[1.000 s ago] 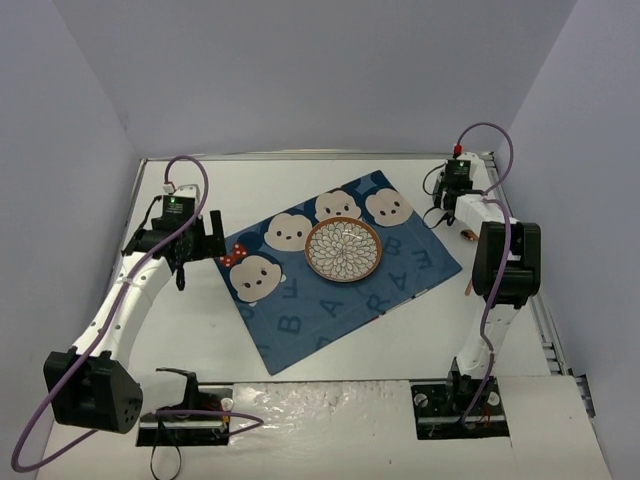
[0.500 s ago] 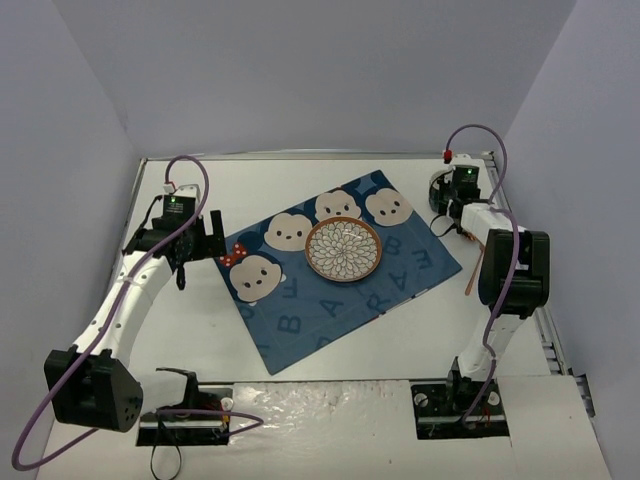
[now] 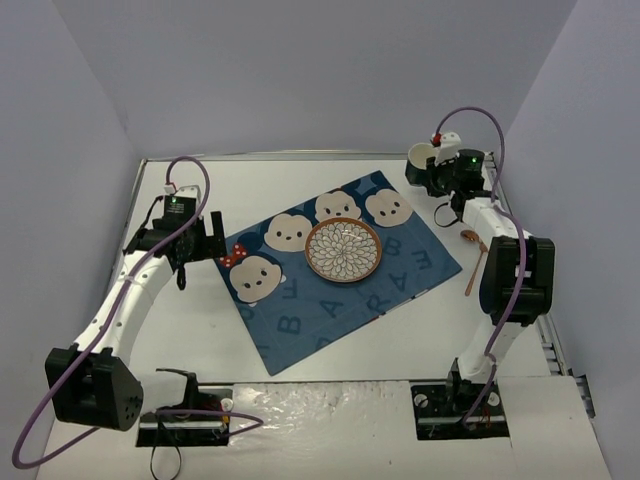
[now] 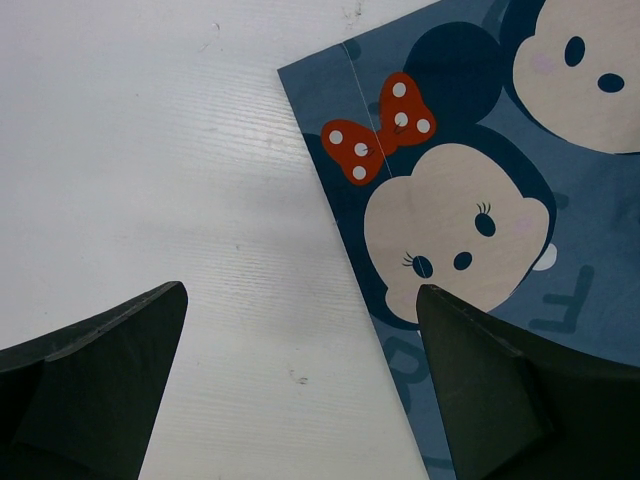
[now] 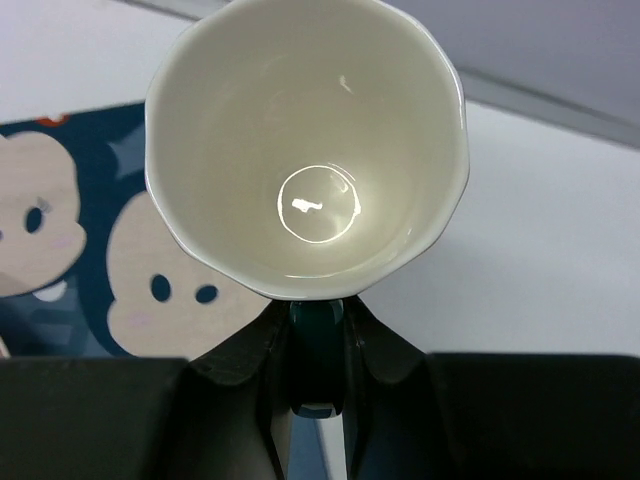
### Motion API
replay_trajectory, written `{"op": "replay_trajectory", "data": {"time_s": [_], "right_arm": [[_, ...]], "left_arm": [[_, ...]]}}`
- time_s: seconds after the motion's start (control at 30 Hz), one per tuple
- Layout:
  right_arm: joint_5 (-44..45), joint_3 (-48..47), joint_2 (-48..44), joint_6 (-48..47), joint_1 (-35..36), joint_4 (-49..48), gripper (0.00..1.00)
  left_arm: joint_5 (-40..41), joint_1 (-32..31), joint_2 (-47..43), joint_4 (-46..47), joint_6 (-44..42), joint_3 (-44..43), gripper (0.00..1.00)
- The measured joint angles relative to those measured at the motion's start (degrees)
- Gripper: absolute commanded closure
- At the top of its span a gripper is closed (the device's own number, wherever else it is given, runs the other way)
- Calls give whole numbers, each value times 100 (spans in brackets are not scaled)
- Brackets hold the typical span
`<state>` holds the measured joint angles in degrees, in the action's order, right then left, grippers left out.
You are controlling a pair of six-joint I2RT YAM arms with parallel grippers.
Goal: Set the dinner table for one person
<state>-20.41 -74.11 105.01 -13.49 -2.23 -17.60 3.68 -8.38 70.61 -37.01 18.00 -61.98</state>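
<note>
My right gripper (image 3: 440,174) is shut on the dark teal handle (image 5: 318,350) of a dark green cup, white inside (image 3: 422,154), and holds it in the air over the far right of the white dinner table (image 3: 200,330). In the right wrist view the cup (image 5: 305,140) fills the top, empty, with my gripper (image 5: 318,320) below it. A patterned brown-rimmed plate (image 3: 343,249) sits on the blue cartoon placemat (image 3: 330,295). A brown spoon (image 3: 472,262) lies on the table right of the placemat. My left gripper (image 3: 205,240) is open and empty over the placemat's left edge (image 4: 345,250), seen in the left wrist view (image 4: 300,290).
Grey walls close in the table on the left, far and right sides. The arm bases (image 3: 185,415) stand at the near edge. A metal rail (image 3: 548,330) runs along the table's right side.
My right gripper has risen with the cup and swung it up and left from the table's far right corner. The spoon now shows fully. The left arm has not moved.
</note>
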Motion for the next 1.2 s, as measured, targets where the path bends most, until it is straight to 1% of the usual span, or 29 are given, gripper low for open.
{"op": "replay_trajectory", "data": {"time_s": [0.17,0.27,0.4,0.5,0.77,1.2], "right_arm": [[-891,-862,432,-279,206,4,100],[-1332,-1048,640,-374,318,-86,100],[-1676,-1546,1121,-570,505,296,100],[-1683,-1862,1475,-696,614,517,100],[-1566,-2253,1812,-779,670,1134,100],[-1270,-2393,1989,-776,666,1282,100]], "left_arm": [[2,2,17,2,-2,5,3],[4,0,20,4,-4,9,3],[4,2,41,6,-17,18,3],[4,2,91,9,-40,23,3],[4,2,152,27,-79,60,3],[2,2,157,36,-87,61,3]]}}
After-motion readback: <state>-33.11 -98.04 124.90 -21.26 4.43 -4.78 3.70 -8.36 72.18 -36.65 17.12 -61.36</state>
